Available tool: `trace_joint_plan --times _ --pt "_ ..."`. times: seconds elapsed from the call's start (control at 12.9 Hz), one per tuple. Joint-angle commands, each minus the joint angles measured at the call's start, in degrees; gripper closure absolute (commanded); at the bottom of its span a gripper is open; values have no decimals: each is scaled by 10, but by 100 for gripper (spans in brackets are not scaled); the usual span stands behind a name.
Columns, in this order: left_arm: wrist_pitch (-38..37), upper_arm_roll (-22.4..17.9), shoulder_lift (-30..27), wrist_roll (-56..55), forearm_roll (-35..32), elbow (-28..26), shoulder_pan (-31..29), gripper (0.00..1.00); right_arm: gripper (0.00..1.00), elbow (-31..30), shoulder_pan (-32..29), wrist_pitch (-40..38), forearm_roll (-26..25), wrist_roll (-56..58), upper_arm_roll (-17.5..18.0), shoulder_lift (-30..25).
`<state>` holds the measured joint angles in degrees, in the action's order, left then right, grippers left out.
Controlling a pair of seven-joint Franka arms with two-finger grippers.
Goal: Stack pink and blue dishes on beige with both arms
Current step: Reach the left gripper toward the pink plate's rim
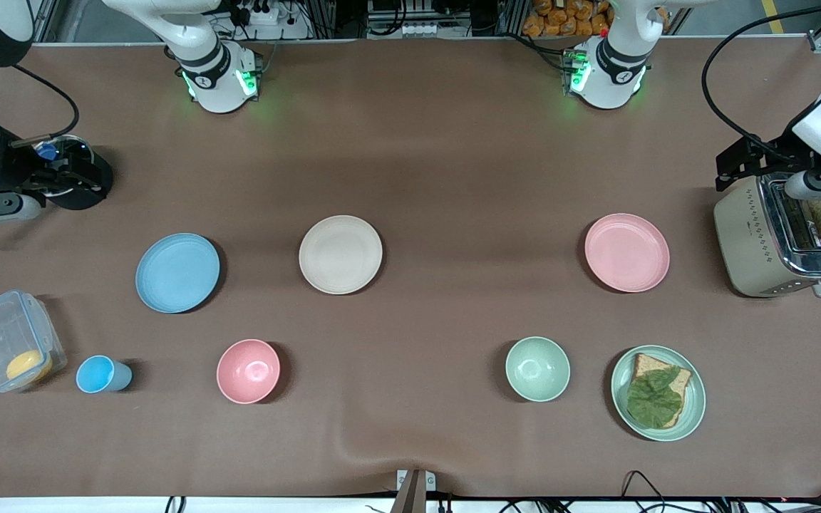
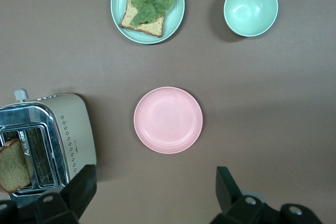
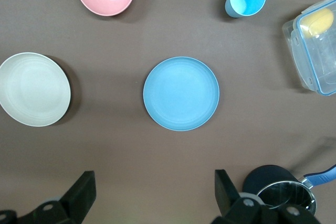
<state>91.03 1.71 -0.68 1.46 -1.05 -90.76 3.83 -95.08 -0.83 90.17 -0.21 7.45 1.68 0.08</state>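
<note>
Nothing stacked yet: beige plate (image 1: 341, 254) lies bare mid-table, blue plate (image 1: 177, 272) beside it toward the right arm's end, pink plate (image 1: 626, 252) well apart toward the left arm's end. Left gripper (image 2: 152, 192) hangs over the table by the pink plate, right gripper (image 3: 152, 192) by the blue plate, both with fingers spread wide and empty. Both lifts remain.

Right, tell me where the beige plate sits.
The beige plate lies mid-table in the front view, between the blue plate and the pink plate, closer to the blue one.
</note>
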Motion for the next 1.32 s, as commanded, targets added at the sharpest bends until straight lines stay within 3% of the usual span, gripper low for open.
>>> trace_joint_plan --times 0.0,0.46,0.93,1.24 --pt "10 1 -13 -13 -13 -14 -1 0 0 -1 4 -4 0 5 -3 -8" --pt "40 -5 34 -5 -25 -17 -14 0 0 0 4 -4 0 5 -3 -9" --pt "236 -3 72 -4 -31 -185 -41 0 0 -1 3 -4 0 5 -3 -9" --pt "255 -3 126 -7 -31 -200 -44 0 0 -1 2 -4 0 5 -4 -8"
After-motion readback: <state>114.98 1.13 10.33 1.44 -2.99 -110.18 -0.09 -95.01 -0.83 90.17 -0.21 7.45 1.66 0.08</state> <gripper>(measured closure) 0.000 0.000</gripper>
